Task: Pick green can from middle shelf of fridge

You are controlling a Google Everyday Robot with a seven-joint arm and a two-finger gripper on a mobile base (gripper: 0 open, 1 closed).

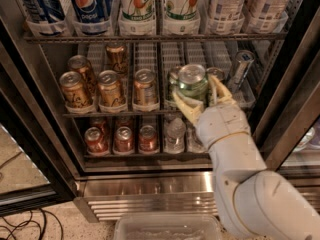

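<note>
The fridge (150, 184) stands open in the camera view. On its middle shelf (115, 114) of white lane trays, my gripper (195, 87) reaches in from the lower right. It is shut on a green can (193, 81) with a silver top. One cream finger (184, 105) lies along the can's left lower side and the other along its right. A second green can (173, 77) stands just behind and to the left, partly hidden. My white arm (235, 159) covers the shelf's lower right part.
Several gold-brown cans (110, 88) fill the left lanes. A slim silver-blue can (240, 69) stands to the right. Large soda cans (137, 4) are above, red cans (122, 139) and water bottles (175, 134) below. A clear plastic bin (167, 227) sits on the floor.
</note>
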